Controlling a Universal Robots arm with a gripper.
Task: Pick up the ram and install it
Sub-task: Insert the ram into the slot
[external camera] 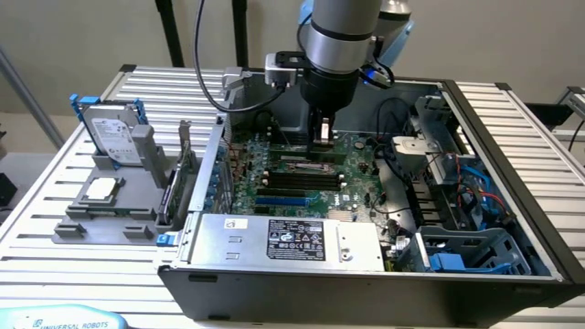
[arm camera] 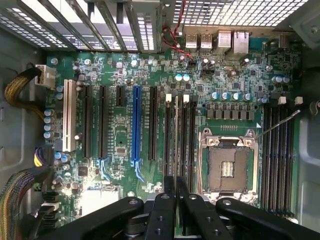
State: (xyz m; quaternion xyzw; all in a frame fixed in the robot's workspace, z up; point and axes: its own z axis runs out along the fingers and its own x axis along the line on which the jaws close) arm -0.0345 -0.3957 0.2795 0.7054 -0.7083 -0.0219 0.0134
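- Arm is down inside the open PC case [external camera: 366,291], upper centre of the exterior view, with the gripper [external camera: 322,139] just over the motherboard [external camera: 274,199].
- Gripper [arm camera: 176,184] is clamped on the ram [arm camera: 176,135]. In the wrist view the fingers [arm camera: 169,192] are pinched together on a thin stick seen edge-on.
- The ram runs lengthwise along the bank of memory slots [arm camera: 167,140], between two white latch clips [arm camera: 186,98] and just beside the empty CPU socket [arm camera: 229,165].
- Can't tell whether the ram is seated in a slot or only sitting above it.
- A second bank of memory slots [arm camera: 277,155] sits on the far side of the socket, and the blue expansion slot [arm camera: 135,125] is on the ram's other side.
- The power supply [external camera: 292,240] lies across the case at lower centre of the exterior view.
- At the exterior view's left a grey fixture [external camera: 68,233] sits on the slatted bench [external camera: 37,274]. It holds a hard drive [external camera: 117,140] standing upright, a square silver chip [external camera: 101,188] lying flat and an expansion card [external camera: 181,175] on edge next to the case wall.
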